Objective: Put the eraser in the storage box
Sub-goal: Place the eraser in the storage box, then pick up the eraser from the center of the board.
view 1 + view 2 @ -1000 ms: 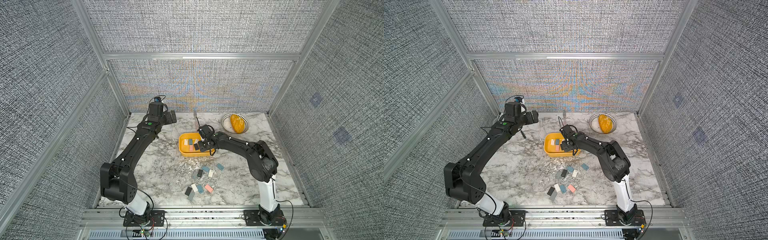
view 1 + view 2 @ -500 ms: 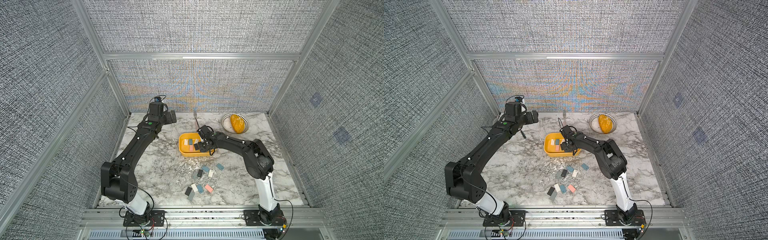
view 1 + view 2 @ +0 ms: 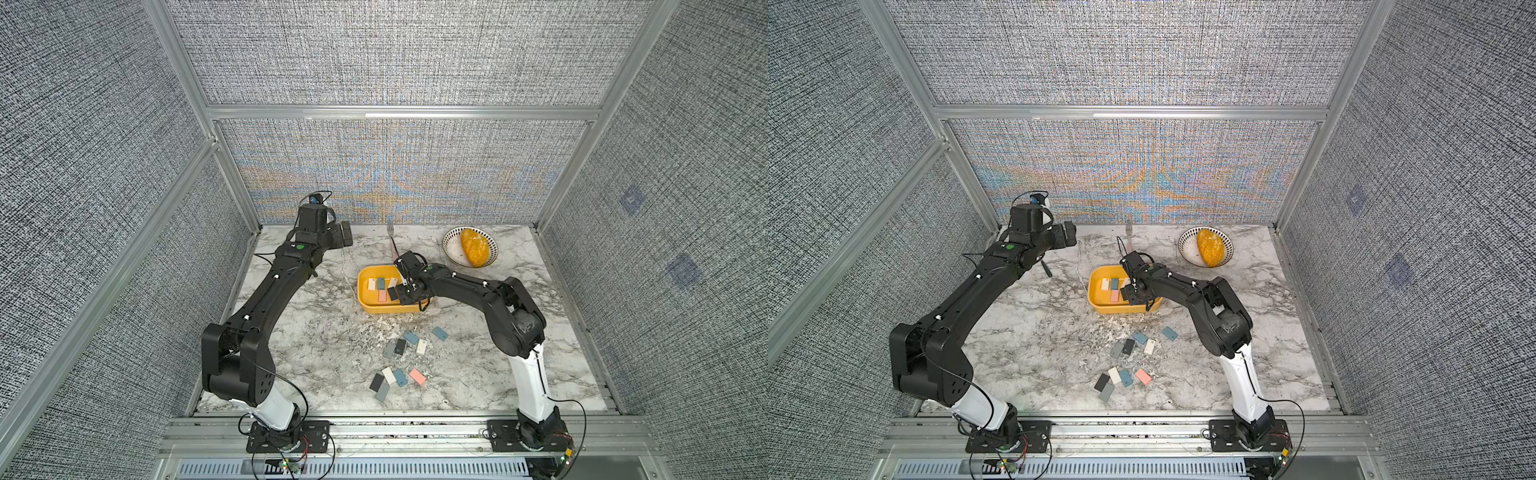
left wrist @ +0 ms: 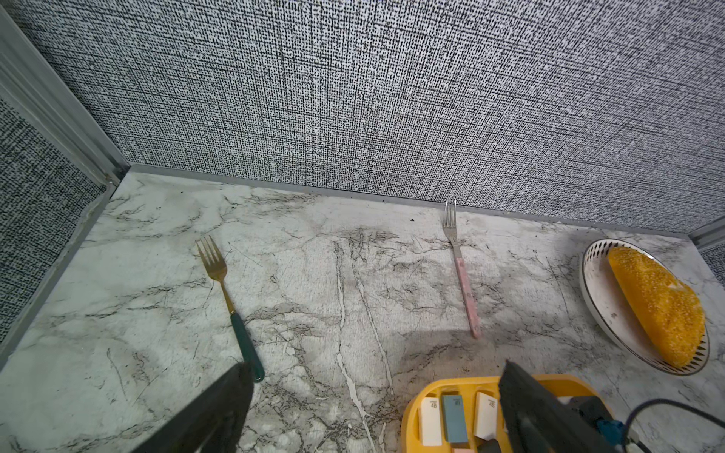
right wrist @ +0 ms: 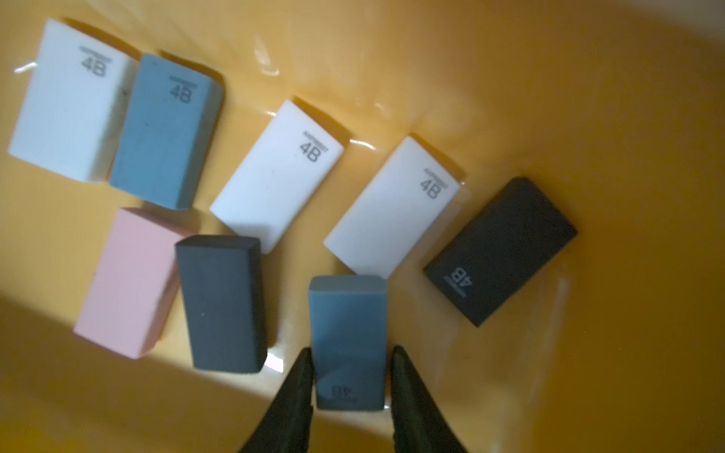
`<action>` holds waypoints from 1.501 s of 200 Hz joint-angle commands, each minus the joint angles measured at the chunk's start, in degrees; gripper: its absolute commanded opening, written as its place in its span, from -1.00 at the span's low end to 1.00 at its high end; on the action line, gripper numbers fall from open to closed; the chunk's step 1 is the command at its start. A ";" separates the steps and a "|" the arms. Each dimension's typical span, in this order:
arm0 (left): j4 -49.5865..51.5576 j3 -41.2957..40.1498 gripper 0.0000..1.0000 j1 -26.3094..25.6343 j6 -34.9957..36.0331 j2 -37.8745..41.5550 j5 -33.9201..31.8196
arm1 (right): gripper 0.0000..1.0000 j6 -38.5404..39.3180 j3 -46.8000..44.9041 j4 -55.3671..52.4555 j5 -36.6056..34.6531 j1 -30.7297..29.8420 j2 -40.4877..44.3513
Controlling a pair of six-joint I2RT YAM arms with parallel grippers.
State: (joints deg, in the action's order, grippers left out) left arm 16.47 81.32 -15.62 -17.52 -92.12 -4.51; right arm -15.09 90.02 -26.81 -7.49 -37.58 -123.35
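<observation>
eraser (image 5: 347, 337): we see a blue-grey block lying flat on the box floor
storage box (image 3: 376, 309): shallow yellow tub, upright, mid-desk

The right claw (image 5: 351, 350) has eased its grip inside the storage box (image 3: 374, 309): its jaws now stand slightly parted beside the blue eraser (image 5: 347, 313). The right arm's elbow (image 3: 517, 324) has shifted a little.

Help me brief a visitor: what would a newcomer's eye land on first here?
The yellow storage box mid-table, already holding several erasers, with the right claw down inside it, fingers either side of a blue eraser. Next, the loose erasers scattered on the marble nearer the arm bases, and the orange lump in a white bowl at the back.
</observation>
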 commanded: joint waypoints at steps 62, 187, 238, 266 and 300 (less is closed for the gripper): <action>-0.82 0.07 1.00 0.15 0.73 0.62 -0.39 | 0.06 1.12 2.70 -2.36 -0.71 -0.55 4.86; -0.47 -0.19 1.00 0.24 1.44 2.05 -1.05 | 0.26 0.55 -22.18 -4.75 -2.59 -3.19 28.62; -0.73 -1.13 1.00 0.21 1.09 3.17 -0.69 | 0.27 -2.06 -31.71 -2.05 -1.90 -4.12 30.73; -0.83 -1.67 1.00 0.21 0.82 3.50 -0.34 | 0.27 -2.54 -33.62 -0.89 -2.27 -4.05 30.30; -0.82 -1.96 1.00 0.22 0.82 4.05 -0.31 | 0.27 -2.66 -35.54 0.07 -2.62 -3.50 29.97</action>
State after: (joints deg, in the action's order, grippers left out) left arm 16.84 79.55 -15.51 -16.62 -88.82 -4.95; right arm -17.21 55.31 -28.16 -9.41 -41.34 -93.19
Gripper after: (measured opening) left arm 0.998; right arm 0.635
